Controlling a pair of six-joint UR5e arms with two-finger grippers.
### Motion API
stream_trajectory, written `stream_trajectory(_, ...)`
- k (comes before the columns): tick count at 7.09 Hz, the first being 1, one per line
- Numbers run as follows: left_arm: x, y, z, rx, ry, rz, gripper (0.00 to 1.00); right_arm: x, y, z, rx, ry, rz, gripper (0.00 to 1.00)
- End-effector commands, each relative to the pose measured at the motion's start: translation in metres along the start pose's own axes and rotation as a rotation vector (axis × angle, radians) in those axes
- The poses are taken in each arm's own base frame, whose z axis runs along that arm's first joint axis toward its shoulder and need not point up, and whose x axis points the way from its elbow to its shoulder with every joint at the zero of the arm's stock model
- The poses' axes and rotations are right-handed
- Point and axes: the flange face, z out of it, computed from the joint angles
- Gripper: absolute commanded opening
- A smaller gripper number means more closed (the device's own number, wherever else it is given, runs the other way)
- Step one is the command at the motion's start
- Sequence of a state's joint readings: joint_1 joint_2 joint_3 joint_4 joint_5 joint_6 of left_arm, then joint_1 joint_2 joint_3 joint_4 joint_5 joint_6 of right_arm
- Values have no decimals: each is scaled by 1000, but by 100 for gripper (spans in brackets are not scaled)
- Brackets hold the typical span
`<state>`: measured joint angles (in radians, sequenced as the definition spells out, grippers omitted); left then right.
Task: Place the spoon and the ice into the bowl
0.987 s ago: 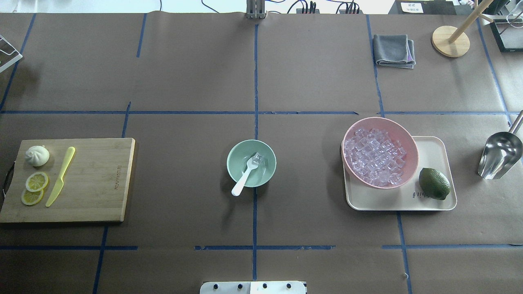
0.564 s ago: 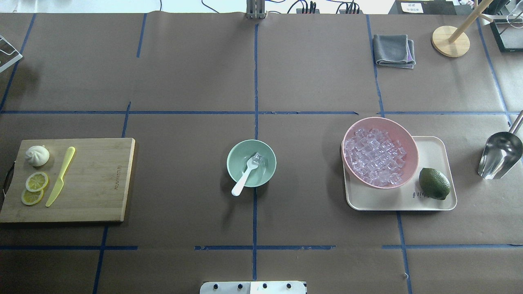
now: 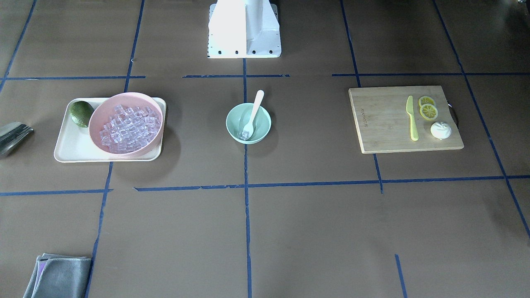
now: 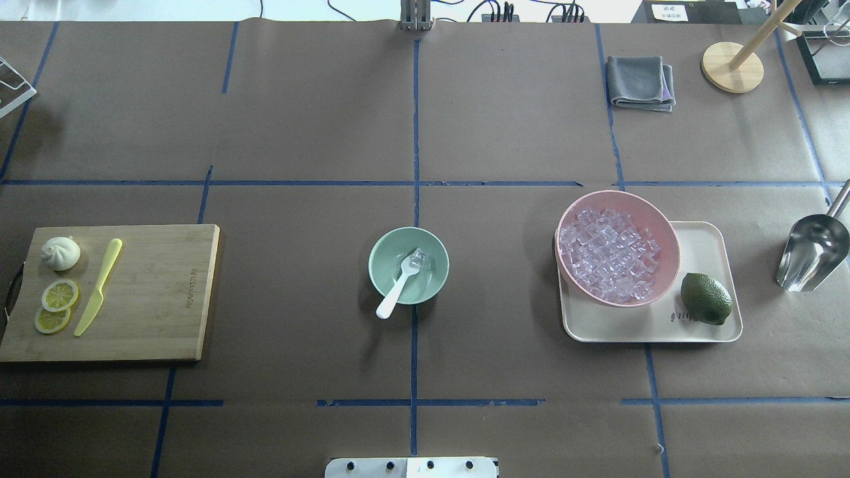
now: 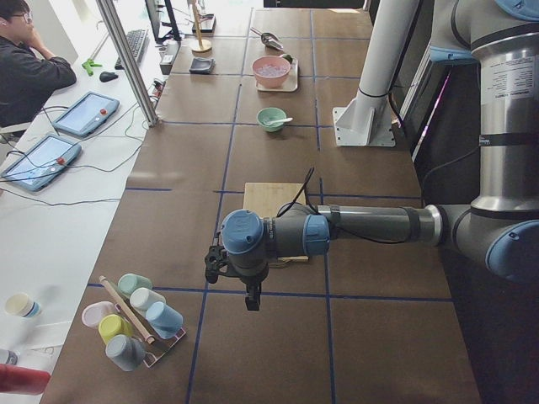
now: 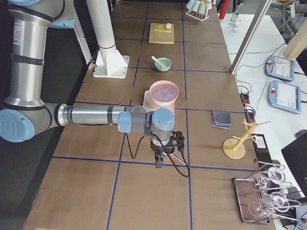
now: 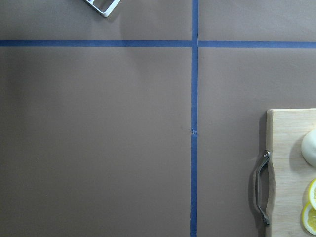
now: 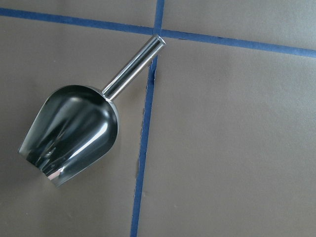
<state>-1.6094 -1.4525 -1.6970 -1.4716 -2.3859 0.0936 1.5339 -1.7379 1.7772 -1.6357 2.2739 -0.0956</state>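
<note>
The mint-green bowl [image 4: 386, 251] stands at the table's middle. The white spoon [image 4: 396, 289] lies in it, scoop down inside, handle sticking out over the near rim. One clear ice cube [image 4: 418, 259] rests in the bowl by the scoop. The bowl [image 3: 261, 120], spoon [image 3: 253, 111] and ice cube [image 3: 245, 134] also show in the front-facing view. My left gripper [image 5: 251, 301] hangs over the table's left part, and my right gripper [image 6: 158, 163] over its right part. Both show only in the side views, and they are open.
A pink bowl [image 4: 654, 211] full of ice cubes and a lime [image 4: 706, 299] sit on a cream tray [image 4: 704, 242] at the right. A steel scoop [image 4: 811, 252] lies beyond it. A cutting board [image 4: 159, 292] with a yellow knife [image 4: 98, 287] is at the left.
</note>
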Motion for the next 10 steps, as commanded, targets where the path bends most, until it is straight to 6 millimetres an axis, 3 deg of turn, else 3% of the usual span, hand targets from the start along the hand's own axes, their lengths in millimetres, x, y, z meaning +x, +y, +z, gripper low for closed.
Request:
stream_trajectory(1,-2,0,1,-2,-5,-1,100,-2,-2,-2,6,0,-1,100)
stream_trajectory(10,-4,5,4,-7,-3,-7,100,1,-2,2,20,2,-17,100)
